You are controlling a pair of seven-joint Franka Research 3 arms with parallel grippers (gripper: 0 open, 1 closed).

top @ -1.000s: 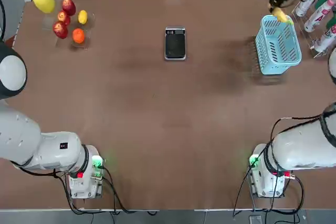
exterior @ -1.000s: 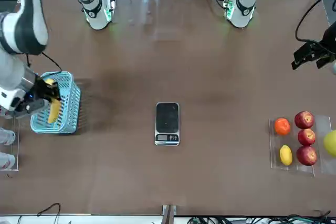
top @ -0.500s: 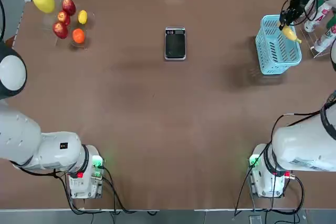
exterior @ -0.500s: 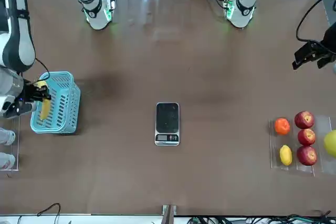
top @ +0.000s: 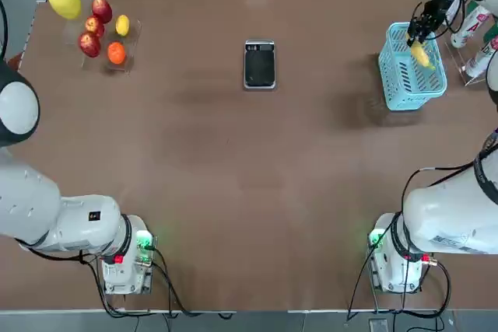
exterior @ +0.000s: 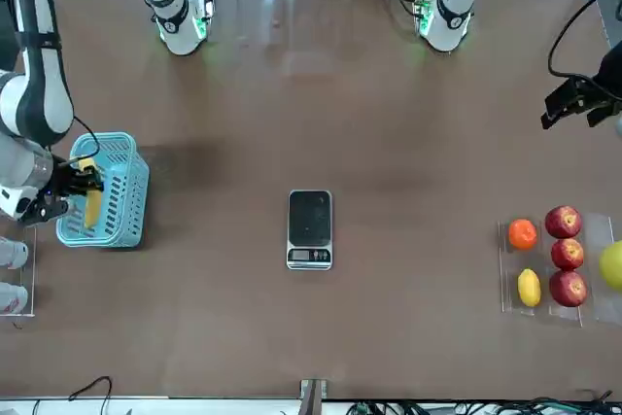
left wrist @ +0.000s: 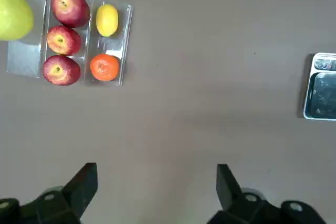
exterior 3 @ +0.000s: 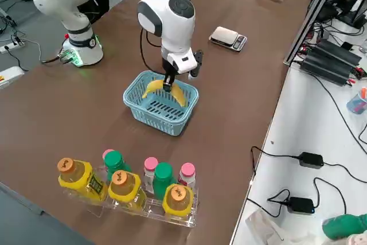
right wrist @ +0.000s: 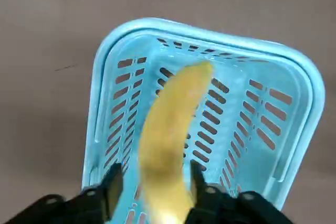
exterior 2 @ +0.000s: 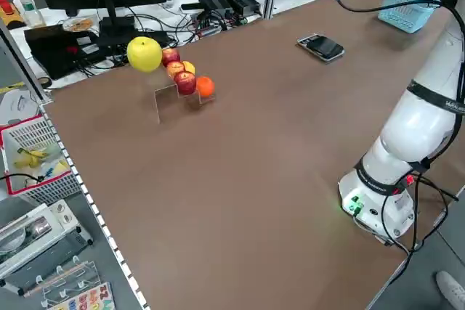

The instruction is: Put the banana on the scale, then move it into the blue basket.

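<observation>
Brown tabletop, L to R: left gripper (left wrist: 152, 190) idle, fingers spread, by the fruit tray (top: 105, 33); scale (top: 260, 64) bare mid-table; right gripper (right wrist: 152, 184), now lowered over the blue basket (top: 401, 75), still pinching the banana (top: 420, 54). Release looks next.

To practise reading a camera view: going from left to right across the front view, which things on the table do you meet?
blue basket with the banana held in it by the right gripper → scale → clear tray of fruit
</observation>
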